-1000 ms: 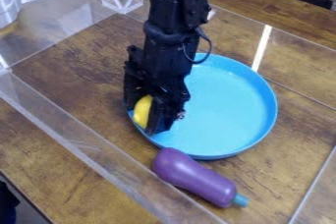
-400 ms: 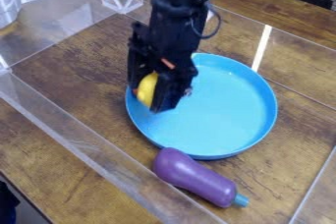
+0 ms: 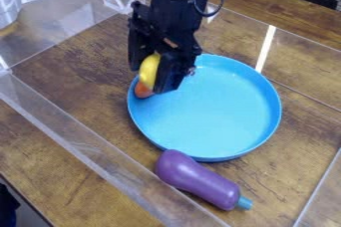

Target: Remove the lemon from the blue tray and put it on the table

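Note:
The black gripper (image 3: 155, 72) hangs over the left rim of the blue tray (image 3: 233, 112), shut on the yellow lemon (image 3: 150, 71). The lemon is lifted clear of the tray's floor, squeezed between the dark fingers, with only its left side showing. The round blue tray lies on the brown wooden table (image 3: 80, 82); an orange toy lies inside it by the left rim. The arm rises from the gripper toward the top of the view.
A purple eggplant-shaped toy (image 3: 197, 178) lies on the table just in front of the tray. Clear acrylic walls (image 3: 54, 121) border the table on the left and front. A white strip (image 3: 266, 44) lies behind the tray.
The gripper has risen with the lemon, lifting it off the tray's floor and up and slightly back over the left rim.

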Controlling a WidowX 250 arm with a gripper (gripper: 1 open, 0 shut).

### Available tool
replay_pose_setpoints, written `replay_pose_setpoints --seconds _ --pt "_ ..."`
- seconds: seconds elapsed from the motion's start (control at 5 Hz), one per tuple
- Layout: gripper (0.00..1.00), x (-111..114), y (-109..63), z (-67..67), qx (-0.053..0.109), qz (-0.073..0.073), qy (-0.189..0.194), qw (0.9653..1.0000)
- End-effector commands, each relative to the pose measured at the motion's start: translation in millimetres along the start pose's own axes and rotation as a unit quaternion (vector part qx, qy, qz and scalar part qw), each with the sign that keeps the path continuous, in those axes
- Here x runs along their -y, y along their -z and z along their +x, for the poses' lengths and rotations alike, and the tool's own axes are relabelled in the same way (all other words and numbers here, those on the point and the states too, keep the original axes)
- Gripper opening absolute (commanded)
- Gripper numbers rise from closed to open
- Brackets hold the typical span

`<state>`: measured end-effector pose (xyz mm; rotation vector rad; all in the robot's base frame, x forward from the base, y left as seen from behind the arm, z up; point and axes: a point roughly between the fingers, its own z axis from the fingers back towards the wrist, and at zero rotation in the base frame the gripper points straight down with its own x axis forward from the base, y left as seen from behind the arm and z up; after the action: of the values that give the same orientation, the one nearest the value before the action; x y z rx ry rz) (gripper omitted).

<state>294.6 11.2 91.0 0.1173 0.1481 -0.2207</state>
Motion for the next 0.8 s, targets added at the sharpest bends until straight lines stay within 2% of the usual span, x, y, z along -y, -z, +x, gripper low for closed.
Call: replay_pose_setpoints --seconds 0.0,0.2,0.4,0.6 --pt "0.00 -21.1 -35.8 -13.4 0.044 0.014 -0.035 0.9983" --pt "0.00 -51.1 -51.1 -32.9 0.048 0.022 -0.072 0.9960" --pt "0.00 -80.4 -46.8 -55.6 0.042 0.019 -0.104 0.9936" --pt "0.00 -74.7 -43.5 -61.2 0.033 0.019 -0.129 0.9909"
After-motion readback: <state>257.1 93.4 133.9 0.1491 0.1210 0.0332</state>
